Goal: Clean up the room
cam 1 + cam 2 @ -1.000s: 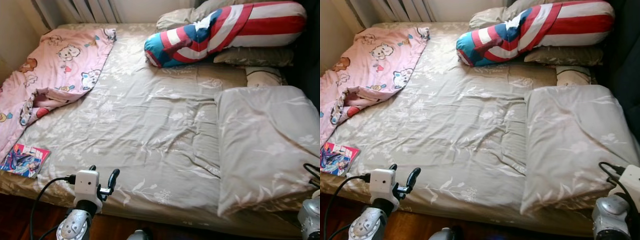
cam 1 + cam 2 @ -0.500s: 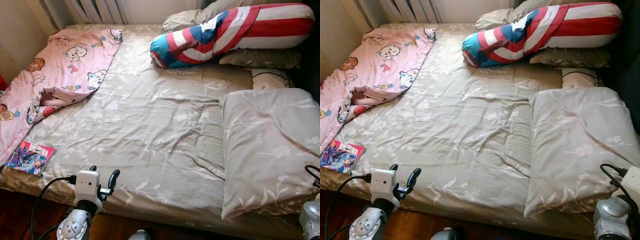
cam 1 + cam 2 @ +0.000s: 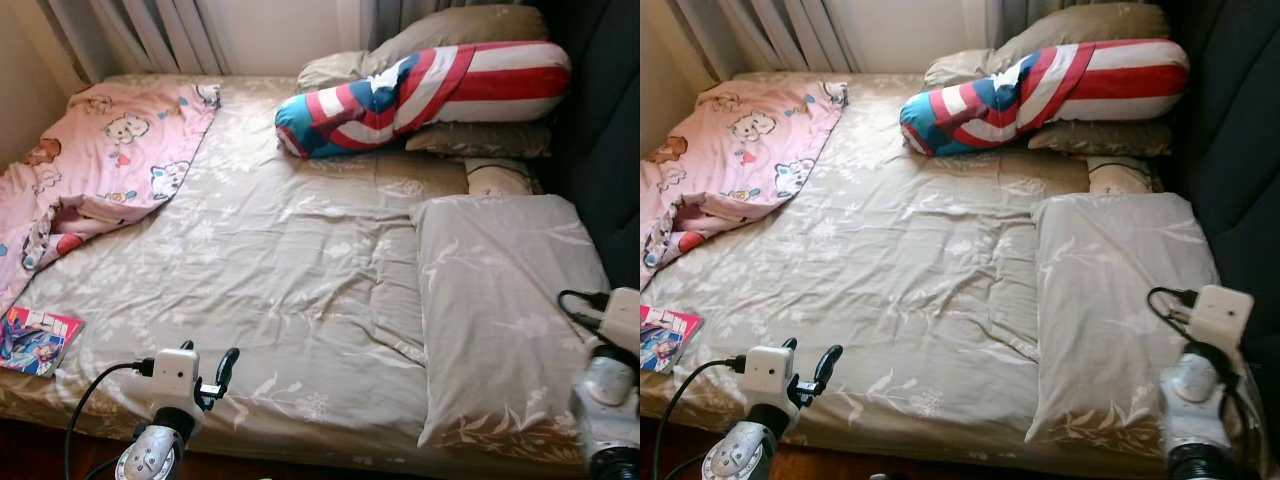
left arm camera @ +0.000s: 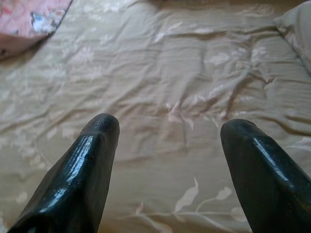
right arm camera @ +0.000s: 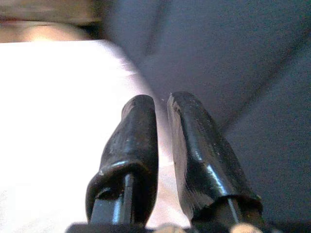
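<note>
Beige floral sheets cover the bed (image 3: 290, 260) ahead of me. On the far left lies a crumpled pink blanket (image 3: 95, 160), and a magazine (image 3: 30, 340) sits on the near left corner. A striped bolster (image 3: 420, 95) rests far right, with a beige pillow (image 3: 500, 300) nearer. My left gripper (image 4: 167, 133) hovers over the near edge, fingers spread wide. My right gripper (image 5: 163, 131) sits beside the pillow, fingers closed on nothing.

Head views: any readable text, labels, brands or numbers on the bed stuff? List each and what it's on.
No text can be read.
Colourful book at the bed's near left corner: cover printing too small and blurred to read.
Pink blanket: cartoon animal prints, no legible words.
Striped bolster: red, white and blue pattern, no lettering visible.
</note>
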### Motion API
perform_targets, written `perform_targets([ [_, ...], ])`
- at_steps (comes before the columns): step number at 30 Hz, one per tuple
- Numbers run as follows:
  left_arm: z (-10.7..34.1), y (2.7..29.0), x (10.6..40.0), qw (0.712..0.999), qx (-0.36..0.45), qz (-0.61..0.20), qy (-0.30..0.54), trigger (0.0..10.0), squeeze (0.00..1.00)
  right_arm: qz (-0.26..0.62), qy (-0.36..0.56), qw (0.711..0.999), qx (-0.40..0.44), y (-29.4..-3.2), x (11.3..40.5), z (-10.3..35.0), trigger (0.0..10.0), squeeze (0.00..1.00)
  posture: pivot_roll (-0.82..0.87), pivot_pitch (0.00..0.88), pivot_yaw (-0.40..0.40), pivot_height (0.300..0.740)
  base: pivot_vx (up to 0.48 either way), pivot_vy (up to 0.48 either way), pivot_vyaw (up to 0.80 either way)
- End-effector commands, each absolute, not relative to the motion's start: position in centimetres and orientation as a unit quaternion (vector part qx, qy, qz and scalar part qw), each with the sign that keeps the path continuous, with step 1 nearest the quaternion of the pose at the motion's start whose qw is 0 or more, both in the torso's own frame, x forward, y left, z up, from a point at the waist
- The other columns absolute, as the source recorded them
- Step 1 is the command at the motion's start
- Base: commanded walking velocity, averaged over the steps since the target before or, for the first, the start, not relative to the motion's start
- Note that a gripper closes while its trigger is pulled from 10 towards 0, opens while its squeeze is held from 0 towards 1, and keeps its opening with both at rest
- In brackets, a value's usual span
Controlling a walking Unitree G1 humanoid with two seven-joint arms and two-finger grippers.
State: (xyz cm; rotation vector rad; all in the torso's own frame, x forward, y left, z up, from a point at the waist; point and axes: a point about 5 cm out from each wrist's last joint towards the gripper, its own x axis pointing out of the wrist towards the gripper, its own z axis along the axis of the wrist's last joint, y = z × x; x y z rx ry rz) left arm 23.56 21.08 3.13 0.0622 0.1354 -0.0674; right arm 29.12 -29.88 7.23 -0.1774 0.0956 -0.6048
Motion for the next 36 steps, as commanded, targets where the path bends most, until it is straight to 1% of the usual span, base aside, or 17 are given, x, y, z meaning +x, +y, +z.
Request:
perform_targets([
  [1,2.1,21.8,23.0,0.996,0.009,-0.007,0.084,10.0,0.0,-0.226,0.07,0.971,-0.047,-27.8,29.5,5.9,10.0,0.0,-0.02,0.117,0.018,0.74,0.0,0.0,0.0],
  [3,1.6,21.9,23.0,0.996,-0.009,0.01,0.092,10.0,0.0,-0.169,0.091,0.981,-0.001,-25.8,29.5,4.5,10.0,0.0,-0.02,0.109,0.012,0.74,0.0,0.0,0.0],
  [4,1.2,21.8,23.0,0.995,-0.027,0.022,0.096,10.0,0.0,-0.131,0.122,0.983,0.033,-24.3,29.0,2.9,10.0,0.0,-0.02,0.1,0.005,0.74,0.0,0.0,0.0],
  [5,1.0,21.7,23.1,0.994,-0.037,0.025,0.1,10.0,0.0,-0.12,0.144,0.982,0.037,-23.7,28.5,1.9,10.0,0.0,-0.02,0.094,0.002,0.74,0.0,0.0,0.0],
  [8,0.8,21.6,23.1,0.993,-0.045,0.027,0.105,10.0,0.0,-0.114,0.168,0.979,0.033,-23.2,27.9,0.9,10.0,0.0,-0.01,0.081,-0.001,0.74,0.0,0.0,0.0],
  [11,-1.0,21.6,22.8,0.986,-0.048,0.031,0.155,10.0,0.0,-0.099,0.238,0.965,0.046,-22.0,25.6,-2.1,10.0,0.0,0.0,0.059,-0.003,0.74,0.0,0.0,0.0],
  [13,-1.5,21.6,22.6,0.984,-0.048,0.029,0.169,10.0,0.0,-0.092,0.252,0.962,0.047,-21.8,25.1,-2.6,10.0,0.0,0.0,0.051,-0.004,0.74,0.0,0.0,0.0],
  [14,-2.7,21.6,22.1,0.977,-0.046,0.024,0.205,10.0,0.0,-0.079,0.276,0.957,0.045,-21.5,24.3,-3.5,10.0,0.0,0.0,0.041,-0.006,0.74,0.0,0.0,0.0],
  [17,-3.9,21.5,21.5,0.967,-0.048,0.02,0.248,10.0,0.0,-0.072,0.298,0.951,0.047,-21.3,23.3,-4.3,10.0,0.0,0.0,0.033,-0.007,0.74,0.0,0.0,0.0],
  [21,-5.9,21.1,19.8,0.947,-0.037,0.027,0.319,10.0,0.0,-0.099,0.353,0.93,0.022,-22.2,20.9,-6.0,10.0,0.0,0.0,0.021,-0.009,0.74,0.0,0.0,0.0],
  [22,-5.9,21.1,19.8,0.947,-0.037,0.027,0.319,10.0,0.0,-0.099,0.353,0.93,0.022,-22.2,20.9,-6.0,10.0,0.0,0.0,0.021,-0.009,0.74,0.0,0.0,0.0],
  [24,-7.4,20.7,18.3,0.926,-0.023,0.031,0.375,10.0,0.0,-0.09,0.374,0.923,0.026,-21.8,19.9,-6.7,10.0,0.0,-0.01,0.006,-0.002,0.74,0.0,0.0,0.0],
  [31,-7.8,20.7,17.9,0.918,-0.023,0.042,0.394,10.0,0.0,-0.093,0.402,0.911,0.017,-21.6,18.9,-7.4,10.0,0.0,-0.02,0.0,0.002,0.74,0.0,0.0,0.0],
  [32,-7.8,20.6,18.0,0.918,-0.024,0.042,0.393,10.0,0.0,-0.093,0.405,0.909,0.019,-21.5,18.7,-7.5,10.0,0.05,-0.02,0.0,0.001,0.74,0.0,0.0,0.0],
  [33,-7.8,20.5,18.0,0.918,-0.024,0.042,0.393,10.0,0.0,-0.093,0.406,0.909,0.02,-21.5,18.6,-7.6,10.0,0.05,-0.02,0.0,0.0,0.74,0.0,0.0,0.0],
  [34,-7.8,20.6,17.9,0.918,-0.024,0.043,0.393,10.0,0.0,-0.095,0.407,0.908,0.021,-21.5,18.5,-7.6,10.0,1.0,-0.01,0.0,0.0,0.74,0.0,0.0,0.0],
  [36,-7.8,20.8,17.8,0.918,-0.024,0.046,0.393,10.0,0.0,-0.098,0.413,0.905,0.023,-21.4,18.2,-7.8,10.0,1.0,-0.01,0.0,0.0,0.74,0.0,0.0,0.0],
])
